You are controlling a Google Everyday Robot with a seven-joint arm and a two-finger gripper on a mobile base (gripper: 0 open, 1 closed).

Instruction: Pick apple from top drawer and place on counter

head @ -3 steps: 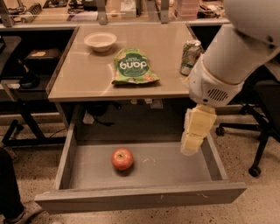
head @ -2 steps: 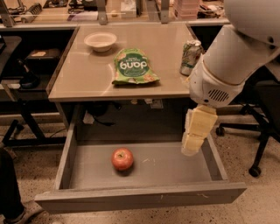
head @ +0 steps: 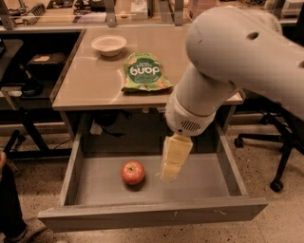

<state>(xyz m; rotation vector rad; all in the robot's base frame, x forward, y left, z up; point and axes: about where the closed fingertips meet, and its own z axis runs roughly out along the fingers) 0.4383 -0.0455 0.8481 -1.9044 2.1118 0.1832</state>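
The red-orange apple (head: 133, 172) lies on the grey floor of the open top drawer (head: 204, 180), left of its middle. My gripper (head: 171, 171) hangs from the big white arm, pointing down into the drawer just to the right of the apple, apart from it. The beige counter (head: 95, 80) is above the drawer, behind the arm.
A green snack bag (head: 145, 72) and a pale bowl (head: 109, 44) rest on the counter. The arm hides the counter's right part. A cluttered bench (head: 71, 14) runs along the back. An office chair base (head: 273, 142) stands at the right. A dark stand (head: 23, 114) is at the left.
The arm has swung left across the view, bringing my gripper from the drawer's right side to just right of the apple. The arm now covers the can on the counter.
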